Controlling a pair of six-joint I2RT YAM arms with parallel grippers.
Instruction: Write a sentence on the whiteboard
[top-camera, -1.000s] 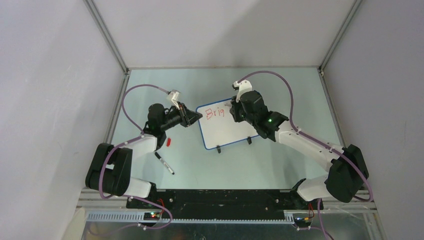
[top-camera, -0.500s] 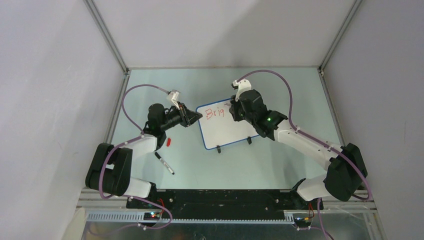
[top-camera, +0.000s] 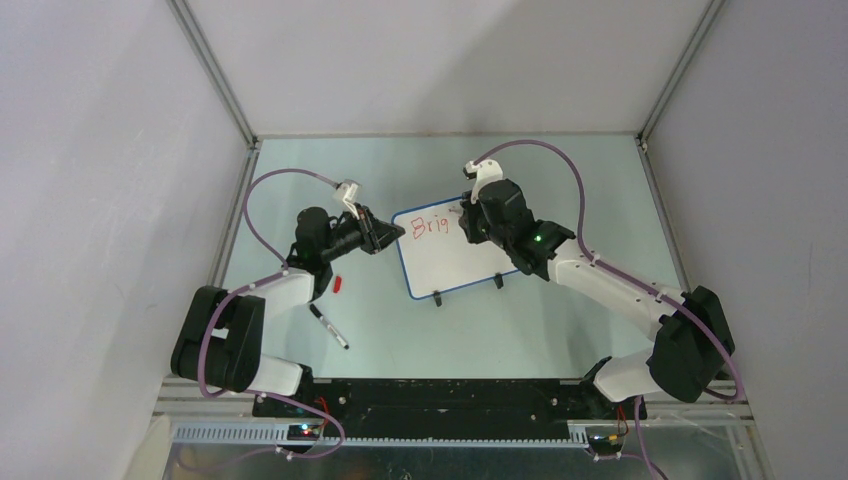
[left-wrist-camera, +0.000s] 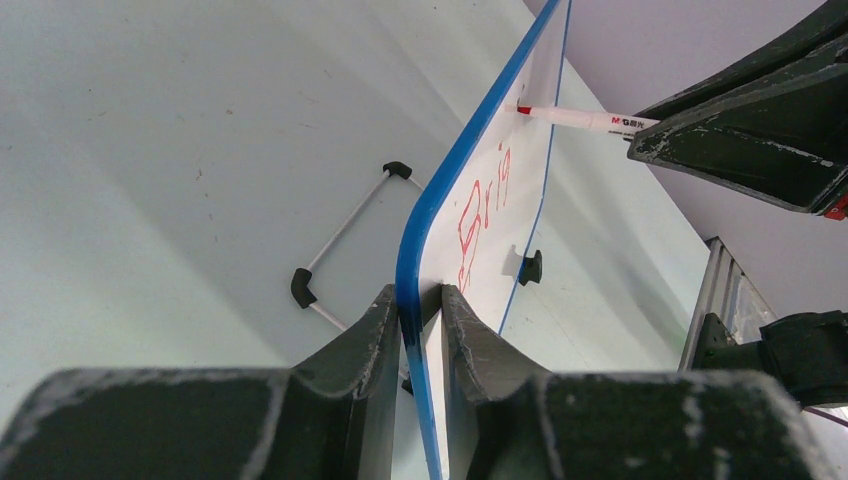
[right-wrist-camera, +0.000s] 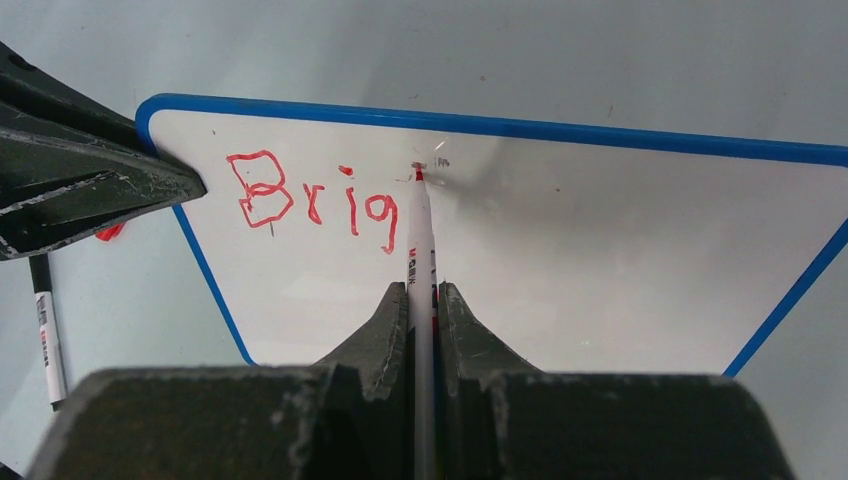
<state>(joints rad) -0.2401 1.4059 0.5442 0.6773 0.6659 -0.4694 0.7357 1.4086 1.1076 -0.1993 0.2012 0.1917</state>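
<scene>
Pale green tabletop (top-camera: 560, 180) inside grey walls carries the work. Nearest the arm bases, at about seven o'clock from the board, a spare black pen (top-camera: 330, 327) lies flat, with a small red cap (top-camera: 339, 284) just beyond it. Farther in, the whiteboard (right-wrist-camera: 600, 260) stands tilted on its two black clip feet (top-camera: 437, 298) near the table's middle. The left gripper (left-wrist-camera: 420, 300) is pinched onto the board's blue rim at its nine o'clock edge, steadying it. The right gripper (right-wrist-camera: 423, 295) is clamped on a red marker (right-wrist-camera: 420, 240), whose tip appears to touch the white surface. That contact is at about one o'clock from the last letter of the sentence (right-wrist-camera: 315, 200), which so far reads "Brig" along the far top edge. The step in hand looks like starting the next letter, probably an "h". To do it well, press only lightly, since the board is propped up and a hard push toward twelve o'clock could rock it against the left clamp. Draw the tall stroke straight toward six o'clock. Match the gap and height of the letters already there, and lift cleanly before moving toward three o'clock, leaving room for the rest of the line.
</scene>
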